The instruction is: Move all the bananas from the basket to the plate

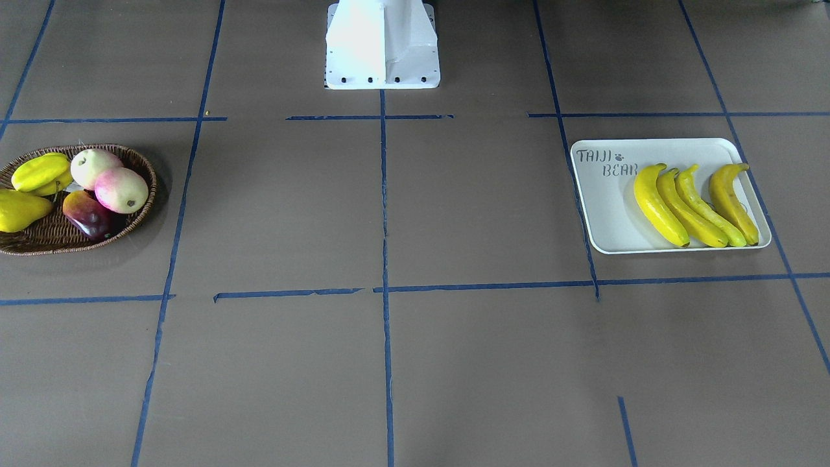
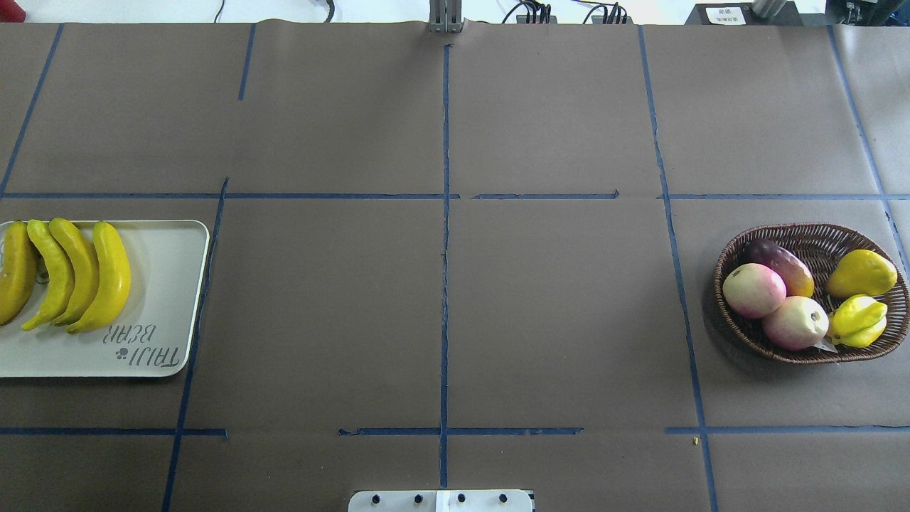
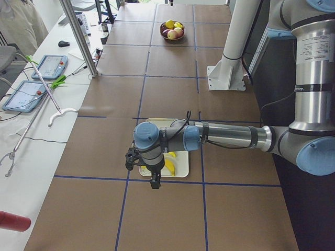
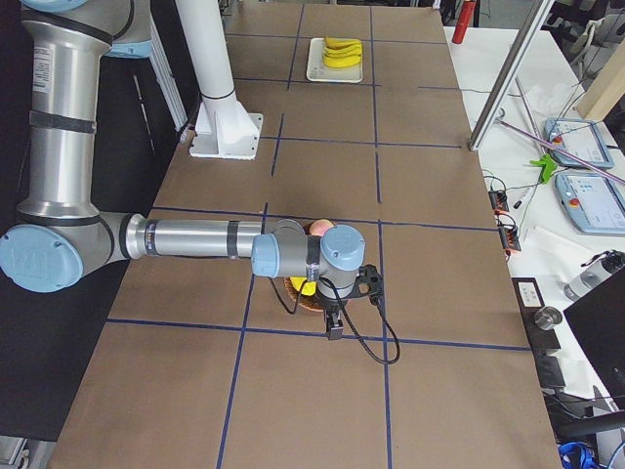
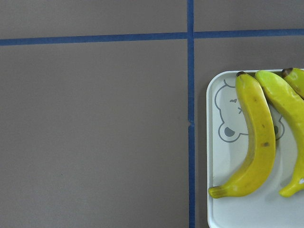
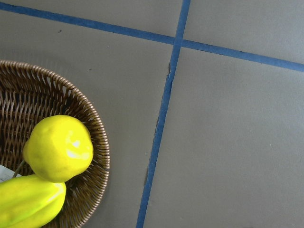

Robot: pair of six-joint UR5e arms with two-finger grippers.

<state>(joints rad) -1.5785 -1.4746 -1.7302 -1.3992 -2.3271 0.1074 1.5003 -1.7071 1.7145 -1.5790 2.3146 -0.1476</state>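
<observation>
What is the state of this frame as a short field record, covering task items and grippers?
bananas: four, side by side on the plate
plate: white tray, robot's left side
basket: robot's right side; other fruit only, no bananas
left gripper: near the plate; open or shut unclear
right gripper: near the basket; open or shut unclear
task: looks complete

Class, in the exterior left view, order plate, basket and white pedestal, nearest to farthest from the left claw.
1. The plate, near end, just below the left claw.
2. The white pedestal, mid-table, robot's side.
3. The basket, far end.
</observation>
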